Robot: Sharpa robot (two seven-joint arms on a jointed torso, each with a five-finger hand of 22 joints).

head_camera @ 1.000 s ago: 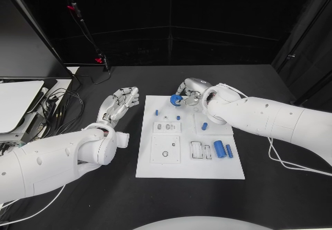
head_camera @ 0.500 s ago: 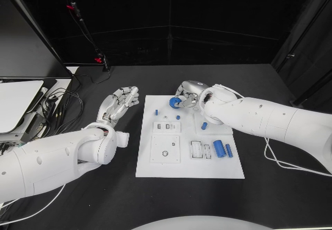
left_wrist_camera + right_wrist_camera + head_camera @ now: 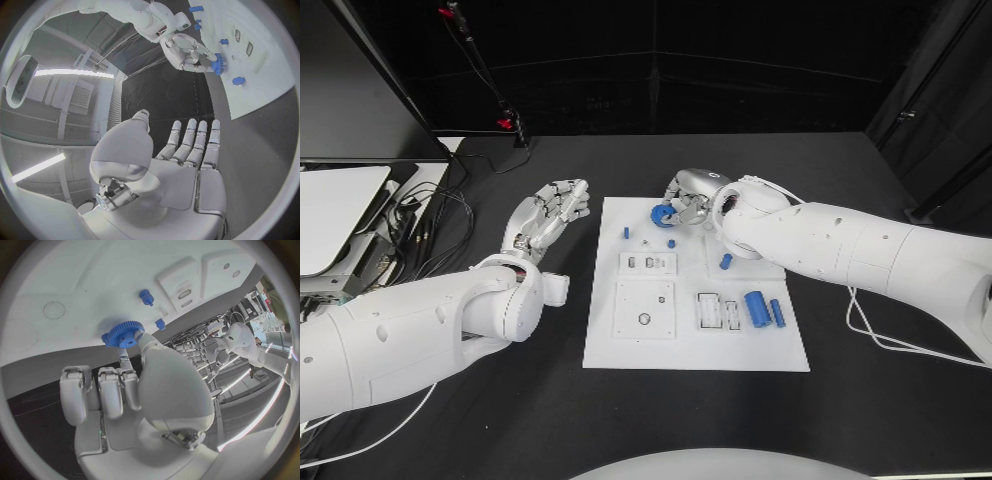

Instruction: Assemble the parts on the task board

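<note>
The white task board (image 3: 689,340) lies in the middle of the black table. My right hand (image 3: 689,193) is over its far edge and pinches a blue gear (image 3: 665,214) between thumb and fingertips; the right wrist view has the gear (image 3: 124,334) just above the board (image 3: 75,275). The left wrist view also catches the right hand (image 3: 186,49) holding the gear (image 3: 218,64). My left hand (image 3: 548,213) hovers left of the board, open, with its fingers (image 3: 195,139) straight and together. Small blue pegs (image 3: 626,234) (image 3: 672,244) (image 3: 726,262) stand on the board.
A larger blue cylinder (image 3: 756,310) and a slim blue part (image 3: 777,313) lie near the board's right edge, beside white slots (image 3: 710,312). A round socket (image 3: 645,321) sits at the board's front left. Cables and a white device (image 3: 336,215) lie at the table's left.
My right hand has carried the blue gear slightly toward me and lower over the far end of the board. My left hand has stayed where it was.
</note>
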